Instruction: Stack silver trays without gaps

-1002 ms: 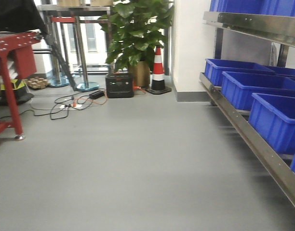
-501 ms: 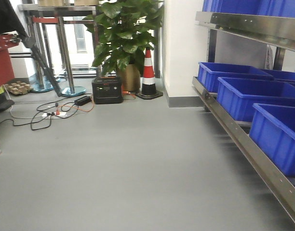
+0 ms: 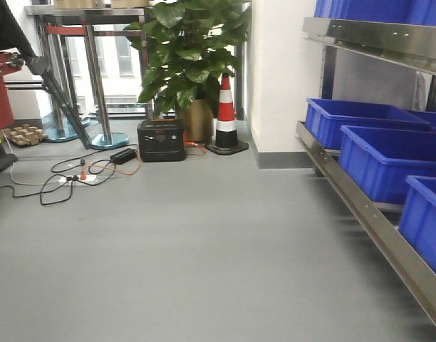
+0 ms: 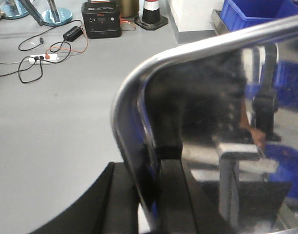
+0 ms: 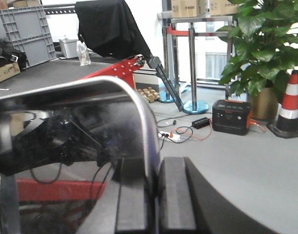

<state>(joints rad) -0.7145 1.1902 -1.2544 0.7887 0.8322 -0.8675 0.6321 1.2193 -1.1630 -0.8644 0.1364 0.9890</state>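
Left wrist: left fingers (image 4: pixel 121 204) narrow, clamping silver tray (image 4: pixel 212 97) rim | right fingers (image 5: pixel 176 200) narrow, clamping silver tray (image 5: pixel 66 126) rim

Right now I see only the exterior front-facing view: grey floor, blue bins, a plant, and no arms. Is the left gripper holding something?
Observer: Yes. In the left wrist view the left gripper is shut on the rolled rim of a silver tray.
Operator: And the right one?
Observer: In the right wrist view the right gripper also clamps a silver tray by its rim, near a rounded corner.
Operator: Is it the same tray?
Observer: I cannot tell. Each wrist view shows only one corner, close up.
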